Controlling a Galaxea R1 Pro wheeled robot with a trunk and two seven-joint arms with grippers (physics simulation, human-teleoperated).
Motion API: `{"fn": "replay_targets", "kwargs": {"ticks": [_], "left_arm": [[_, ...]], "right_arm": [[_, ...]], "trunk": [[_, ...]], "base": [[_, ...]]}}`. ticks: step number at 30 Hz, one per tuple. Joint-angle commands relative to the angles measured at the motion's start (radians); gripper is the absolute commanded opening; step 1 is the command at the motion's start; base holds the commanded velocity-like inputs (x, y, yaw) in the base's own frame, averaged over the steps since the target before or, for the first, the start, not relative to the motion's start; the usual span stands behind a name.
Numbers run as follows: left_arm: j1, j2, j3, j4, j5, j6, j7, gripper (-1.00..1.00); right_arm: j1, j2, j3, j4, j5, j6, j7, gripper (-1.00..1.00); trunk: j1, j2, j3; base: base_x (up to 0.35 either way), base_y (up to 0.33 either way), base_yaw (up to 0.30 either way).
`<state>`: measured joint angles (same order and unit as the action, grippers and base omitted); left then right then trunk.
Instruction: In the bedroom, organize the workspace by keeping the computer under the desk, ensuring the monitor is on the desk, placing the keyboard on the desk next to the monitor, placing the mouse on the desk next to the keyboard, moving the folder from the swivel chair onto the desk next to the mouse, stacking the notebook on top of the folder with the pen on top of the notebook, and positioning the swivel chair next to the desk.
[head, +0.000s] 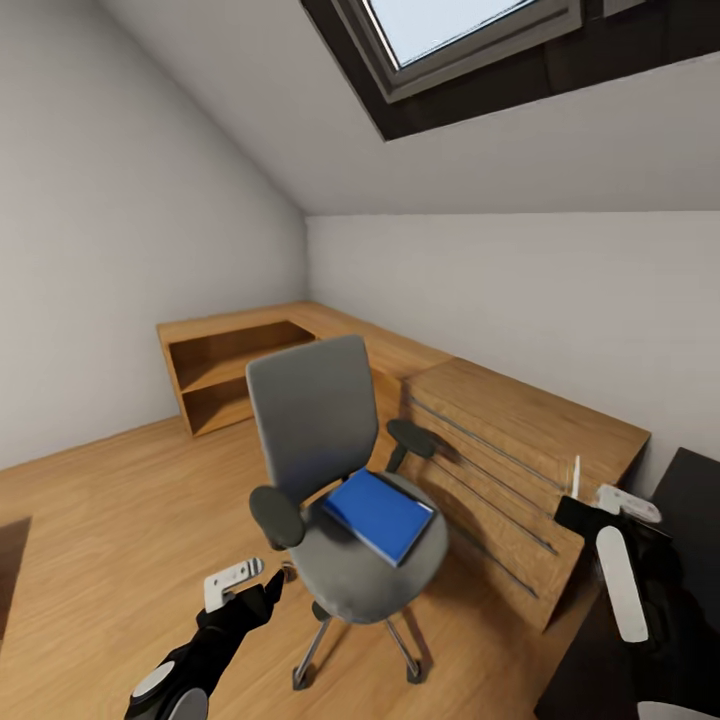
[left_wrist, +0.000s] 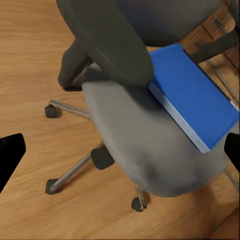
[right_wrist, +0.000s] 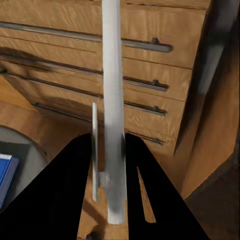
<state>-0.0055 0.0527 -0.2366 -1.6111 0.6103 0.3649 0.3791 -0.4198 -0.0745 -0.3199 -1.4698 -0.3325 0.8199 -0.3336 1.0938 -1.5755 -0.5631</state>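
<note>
Folder (head: 380, 515) lies flat on the swivel chair (head: 330, 480) seat just ahead of my wide left hand (head: 245, 590), while my right hand (head: 585, 500) pinches the pen (right_wrist: 112, 115), so a clumsy reach could roll the chair away.

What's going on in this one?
The robot faces a grey swivel chair with a blue folder lying on its seat. Its right gripper is shut on a thin white pen in front of a wooden drawer chest. The left gripper hovers open beside the chair, holding nothing.
</note>
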Motion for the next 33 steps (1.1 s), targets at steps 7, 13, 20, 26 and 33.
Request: {"fn": "replay_targets", "kwargs": {"ticks": [7, 13, 20, 26, 33], "left_arm": [[-0.001, 0.000, -0.003, 0.000, 0.009, 0.000, 0.009, 1.00], [-0.001, -0.001, -0.003, 0.000, 0.009, 0.000, 0.009, 1.00], [-0.001, 0.001, -0.003, 0.000, 0.009, 0.000, 0.009, 1.00], [-0.001, 0.001, -0.003, 0.000, 0.009, 0.000, 0.009, 1.00], [-0.001, 0.001, -0.003, -0.003, 0.010, 0.000, 0.009, 1.00]], "right_arm": [[-0.001, -0.008, -0.007, -0.001, -0.010, 0.002, -0.007, -1.00], [0.000, -0.008, -0.007, 0.000, -0.007, 0.002, -0.007, -1.00], [0.000, -0.007, -0.005, 0.011, -0.004, -0.002, -0.008, -1.00], [0.000, -0.007, 0.000, 0.075, -0.002, -0.005, -0.007, -1.00], [-0.002, -0.007, 0.013, 0.139, 0.003, -0.019, -0.006, -1.00]], "trunk": [[0.000, -0.001, -0.001], [0.000, -0.001, -0.001], [0.000, -0.001, -0.001], [0.000, -0.001, -0.001], [0.000, -0.001, -0.001]], "base": [[0.186, -0.296, -0.273], [0.169, -0.301, -0.273], [0.041, -0.210, -0.273], [0.003, -0.026, -0.199], [0.000, -0.002, -0.027]]}}
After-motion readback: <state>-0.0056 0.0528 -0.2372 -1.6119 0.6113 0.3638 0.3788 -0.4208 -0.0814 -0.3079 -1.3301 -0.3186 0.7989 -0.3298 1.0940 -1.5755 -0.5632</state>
